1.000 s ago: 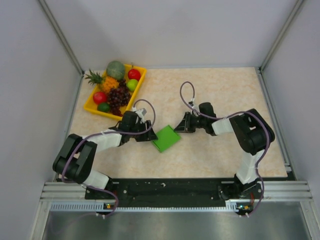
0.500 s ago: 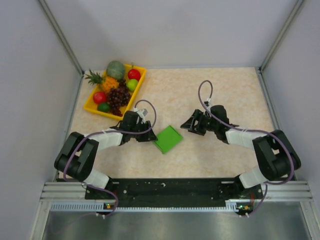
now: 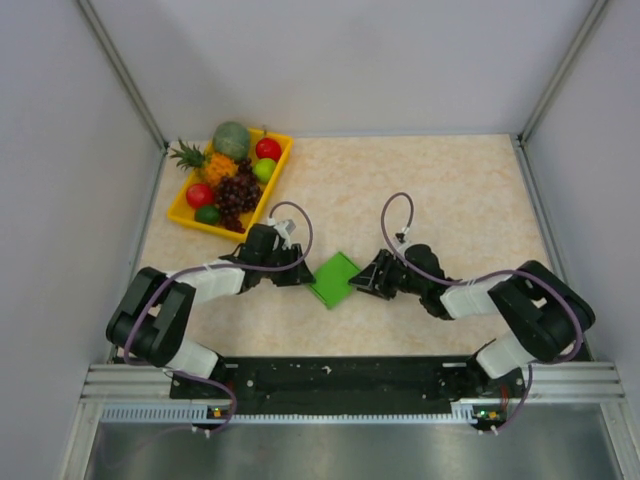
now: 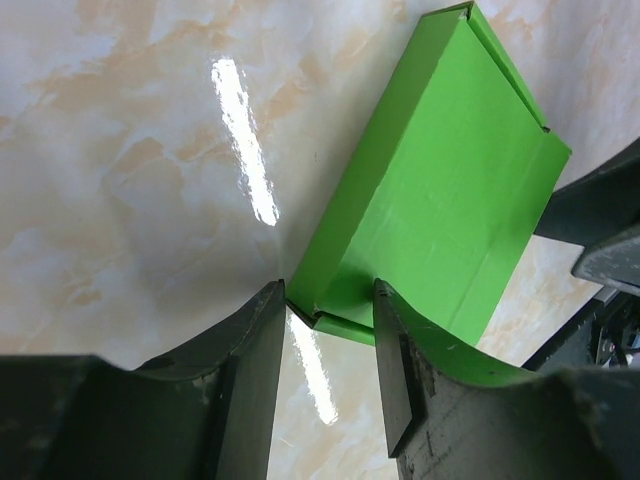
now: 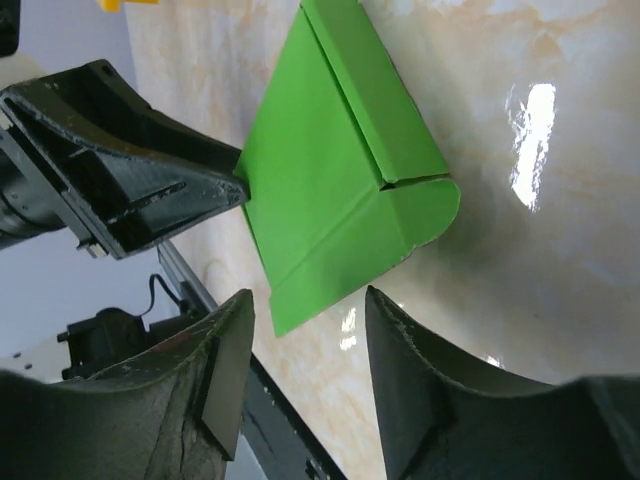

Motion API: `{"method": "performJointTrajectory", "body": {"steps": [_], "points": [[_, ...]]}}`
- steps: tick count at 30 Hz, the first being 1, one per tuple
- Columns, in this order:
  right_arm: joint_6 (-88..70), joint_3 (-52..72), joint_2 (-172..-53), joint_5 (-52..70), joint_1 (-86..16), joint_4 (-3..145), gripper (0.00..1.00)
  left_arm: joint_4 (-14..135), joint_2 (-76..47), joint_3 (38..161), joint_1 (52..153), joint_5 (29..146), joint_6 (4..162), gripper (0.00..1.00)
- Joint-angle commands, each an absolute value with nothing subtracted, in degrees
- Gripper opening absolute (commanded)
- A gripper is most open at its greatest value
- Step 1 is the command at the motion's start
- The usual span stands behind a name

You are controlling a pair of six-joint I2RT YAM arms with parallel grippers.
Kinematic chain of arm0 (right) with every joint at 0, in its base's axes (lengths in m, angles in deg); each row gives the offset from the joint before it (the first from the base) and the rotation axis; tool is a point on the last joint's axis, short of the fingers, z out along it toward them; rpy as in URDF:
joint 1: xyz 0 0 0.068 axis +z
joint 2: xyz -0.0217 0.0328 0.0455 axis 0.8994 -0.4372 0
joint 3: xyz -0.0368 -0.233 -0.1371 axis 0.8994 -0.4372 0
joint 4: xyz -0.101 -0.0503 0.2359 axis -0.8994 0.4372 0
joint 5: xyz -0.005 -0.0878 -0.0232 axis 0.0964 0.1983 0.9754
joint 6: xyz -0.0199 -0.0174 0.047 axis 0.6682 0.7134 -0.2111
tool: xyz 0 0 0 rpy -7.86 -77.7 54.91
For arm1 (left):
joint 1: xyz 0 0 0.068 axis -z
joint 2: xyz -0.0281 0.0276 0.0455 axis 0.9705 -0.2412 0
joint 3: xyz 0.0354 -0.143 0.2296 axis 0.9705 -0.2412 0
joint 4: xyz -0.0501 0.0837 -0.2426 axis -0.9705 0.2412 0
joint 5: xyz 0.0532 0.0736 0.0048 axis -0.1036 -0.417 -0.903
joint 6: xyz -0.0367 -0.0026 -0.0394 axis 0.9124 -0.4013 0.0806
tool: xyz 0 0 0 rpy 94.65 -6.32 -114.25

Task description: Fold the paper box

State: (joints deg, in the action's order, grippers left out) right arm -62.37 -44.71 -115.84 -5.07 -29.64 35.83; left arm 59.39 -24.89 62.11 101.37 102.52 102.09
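The paper box (image 3: pixel 334 279) lies on the table (image 3: pixel 460 190), well apart from the yellow tray (image 3: pixel 284 158) of fruit (image 3: pixel 236 192) and off its near right corner, toward the arm bases. It is a flat green rectangle with a narrow wall folded up along one long side and a rounded flap at one end. The left gripper (image 3: pixel 300 272) sits low on the table between the tray and the box, at the box edge that faces the tray. In the left wrist view its two fingers (image 4: pixel 250 370) stand partly apart astride the box's near corner, one tip touching that corner and the other overlapping the green surface; whether they squeeze the card cannot be told. The right gripper (image 3: pixel 366 280) is at the side of the box away from the tray. Its fingers (image 5: pixel 400 370) are spread, with bare table between them and a corner of the box just ahead of the tips, not clasped.
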Motion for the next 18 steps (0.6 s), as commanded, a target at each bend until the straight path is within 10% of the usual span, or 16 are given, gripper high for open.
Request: {"method": "performJointTrajectory", "body": {"steps": [1,18], "points": [[-67.16,-43.04,-120.83,0.18,-27.43,24.92,0.47,59.06,-23.59,60.90,102.15,102.39,102.40,0.46],[-64.26,-38.90,-123.40,0.01,-26.63,31.13,0.15,61.34,-24.65,61.16,103.99,102.39,100.82,0.48]]}}
